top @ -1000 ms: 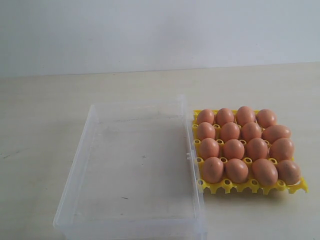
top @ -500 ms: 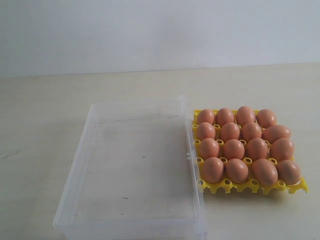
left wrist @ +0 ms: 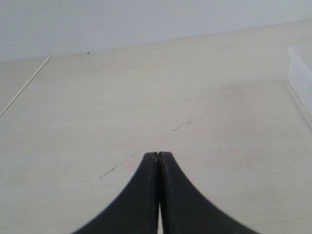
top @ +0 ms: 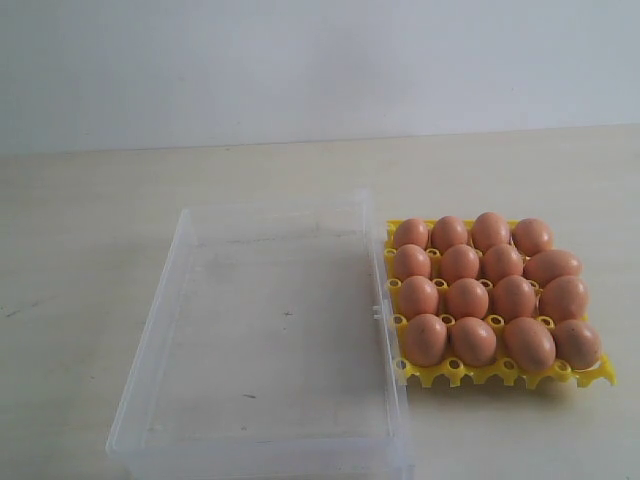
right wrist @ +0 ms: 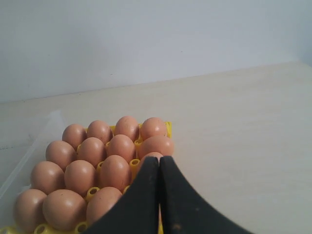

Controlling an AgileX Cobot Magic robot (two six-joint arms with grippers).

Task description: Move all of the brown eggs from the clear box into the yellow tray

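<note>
The bench (top: 100,250) carried the box (top: 150,340), which lay empty. The tray (top: 455,375) sat just beside it at its 3 o'clock. Every cup held one of the eggs (top: 467,298), so the move looked finished to me. Your best play was to hold both arms back and not nudge the tray. Your left fingers (left wrist: 141,200) were pressed together over bare bench, gripping nothing. Your right fingers (right wrist: 141,204) were pressed together too, empty, well clear of the eggs. Against the frame a second before, nothing had shifted.
</note>
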